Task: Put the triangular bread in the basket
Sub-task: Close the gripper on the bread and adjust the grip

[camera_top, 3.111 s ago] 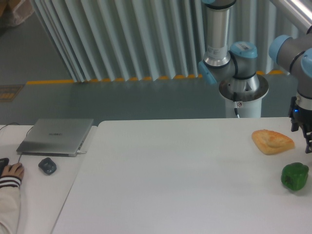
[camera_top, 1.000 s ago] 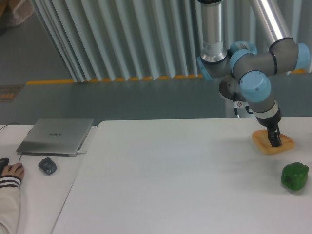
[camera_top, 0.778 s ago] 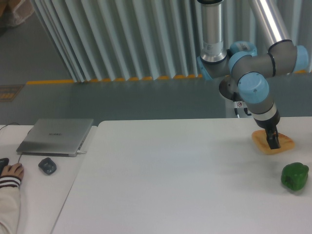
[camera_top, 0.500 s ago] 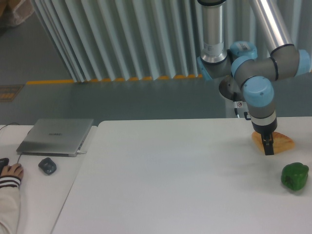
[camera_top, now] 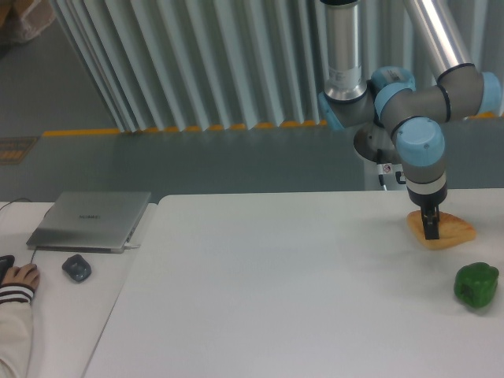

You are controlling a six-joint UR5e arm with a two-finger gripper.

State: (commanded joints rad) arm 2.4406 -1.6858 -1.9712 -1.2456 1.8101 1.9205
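The triangular bread [camera_top: 455,231], flat and golden-tan, lies on the white table [camera_top: 276,299] near its far right. My gripper [camera_top: 431,227] points straight down onto the bread's left part, and its dark fingers are above the bread. I see the fingers edge-on as one narrow dark bar, so the gap between them is hidden. The bread rests on the table. No basket is in view.
A glossy green bell pepper [camera_top: 476,284] sits in front of the bread, near the right edge. A closed grey laptop [camera_top: 90,220], a dark mouse [camera_top: 76,268] and a person's hand [camera_top: 19,276] are on the left table. The robot base [camera_top: 370,142] stands behind the table.
The arm swung in from the right edge and came down over the bread. In the last second the wrist turned and the fingers shifted slightly left over the bread. The bread has stayed in place.
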